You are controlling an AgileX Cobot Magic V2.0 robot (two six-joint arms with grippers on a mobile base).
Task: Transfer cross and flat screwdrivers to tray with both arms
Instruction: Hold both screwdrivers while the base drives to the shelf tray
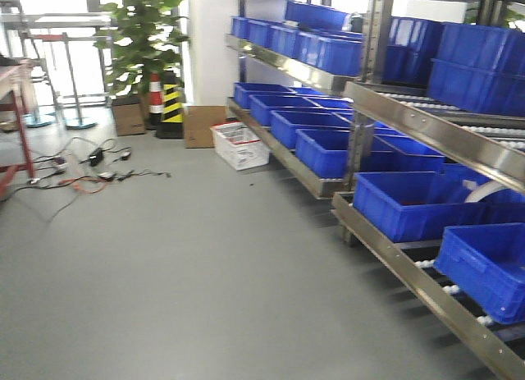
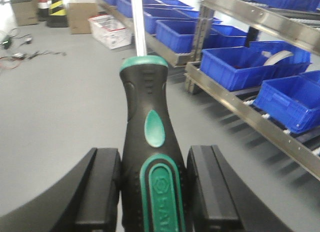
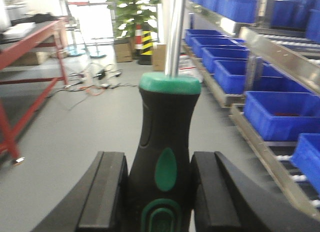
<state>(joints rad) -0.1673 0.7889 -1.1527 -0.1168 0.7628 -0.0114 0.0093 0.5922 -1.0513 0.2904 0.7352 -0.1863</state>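
Clamped between the left hand's [image 2: 154, 162] black fingers [image 2: 105, 184], the first screwdriver [image 2: 147, 106] points its steel shaft far out over the grey floor [image 2: 60, 101]. Pinching likewise, the right hand [image 3: 159, 167] grips the second screwdriver [image 3: 167, 111]; blue bins [image 3: 275, 111] line the rack [image 3: 285, 49] at right.

- Grey floor [image 2: 75, 101] below and ahead of left gripper [image 2: 155, 189]
- Far ahead to the left: cables [image 2: 20, 54], cardboard boxes [image 2: 82, 16], white crate [image 2: 110, 30]
- Ahead to the right: steel rack [image 2: 240, 110] carrying blue bins [image 2: 235, 66]
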